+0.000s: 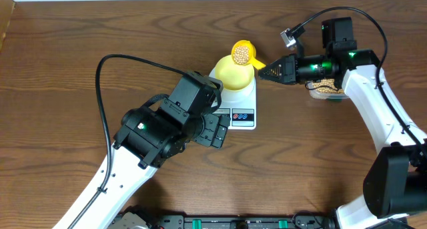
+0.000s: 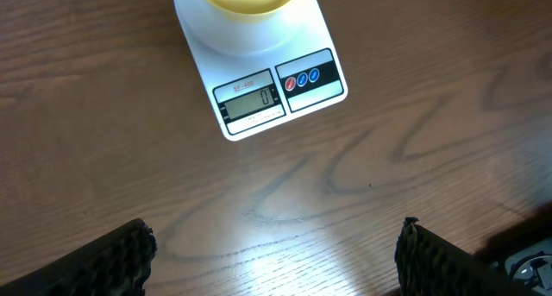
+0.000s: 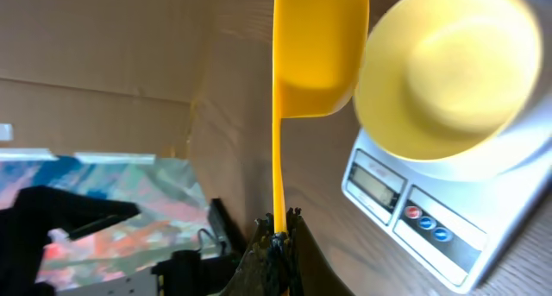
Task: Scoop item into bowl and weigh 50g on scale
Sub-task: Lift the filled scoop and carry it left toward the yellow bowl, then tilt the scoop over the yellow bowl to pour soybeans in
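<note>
Above the far rim of the bowl (image 1: 232, 74), we see the right gripper (image 1: 263, 68) clamped tight on the thin handle of a bright yellow scoop (image 3: 319, 46), whose cup is heaped with beans (image 1: 241, 53). We judge the step in hand to be the transfer of a scoopful into the bowl, with pouring not yet begun: the bowl's pale-yellow interior looks bare in the right wrist view, and the display (image 2: 252, 101) of the scale (image 2: 259, 46) reads zero. The bowl sits on the scale's round platform, narrower than the white body beneath it. The next move calls for a slow roll of the scoop over the bowl's centre, so that the beans fall inside rather than onto the table (image 2: 431, 141). The beans are small, round and tan, and will likely roll if spilled. More lie in a clear tub (image 1: 325, 89) under the right arm. The left gripper (image 1: 219, 130) waits with fingers wide apart, holding nothing, just in front of the display.
</note>
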`<state>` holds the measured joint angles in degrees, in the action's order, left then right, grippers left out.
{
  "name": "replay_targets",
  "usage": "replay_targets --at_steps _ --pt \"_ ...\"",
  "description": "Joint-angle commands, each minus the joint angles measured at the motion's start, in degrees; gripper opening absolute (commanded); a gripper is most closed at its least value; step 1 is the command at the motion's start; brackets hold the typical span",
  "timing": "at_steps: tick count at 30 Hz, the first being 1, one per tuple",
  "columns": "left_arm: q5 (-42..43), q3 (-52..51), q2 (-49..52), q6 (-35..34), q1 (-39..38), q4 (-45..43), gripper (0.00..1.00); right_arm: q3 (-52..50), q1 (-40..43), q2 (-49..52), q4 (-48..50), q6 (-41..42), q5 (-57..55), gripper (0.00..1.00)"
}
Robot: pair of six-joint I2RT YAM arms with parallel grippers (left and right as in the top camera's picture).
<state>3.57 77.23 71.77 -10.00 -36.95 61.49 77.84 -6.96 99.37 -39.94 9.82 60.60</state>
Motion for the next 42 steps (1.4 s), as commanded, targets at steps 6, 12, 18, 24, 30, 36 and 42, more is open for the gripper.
replay_targets --at_steps 6,12,18,24,30,36,42 --pt "0.26 1.86 -0.72 1.18 0.24 0.17 0.91 1.09 -2.71 1.07 -0.07 -4.63 -7.15 0.01" --pt "0.26 1.86 -0.72 1.18 0.24 0.17 0.92 1.11 -4.33 1.07 0.33 -6.97 -12.85 0.01" --pt "0.26 1.86 -0.72 1.20 0.24 0.17 0.91 1.11 -6.80 1.07 0.33 -9.49 -18.36 0.01" --pt "0.26 1.86 -0.72 1.18 0.24 0.17 0.92 1.11 -9.49 1.07 0.35 -10.86 -26.05 0.01" --pt "0.26 1.86 -0.72 1.18 0.24 0.17 0.92 1.11 -10.99 1.07 0.35 -12.31 -30.25 0.01" --pt "0.26 1.86 -0.72 1.20 0.24 0.17 0.92 1.11 -12.50 1.07 0.81 -13.90 -34.97 0.01" --pt "0.26 1.86 -0.72 1.18 0.24 0.17 0.92 1.14 -14.10 1.07 1.42 -14.47 -37.22 0.01"
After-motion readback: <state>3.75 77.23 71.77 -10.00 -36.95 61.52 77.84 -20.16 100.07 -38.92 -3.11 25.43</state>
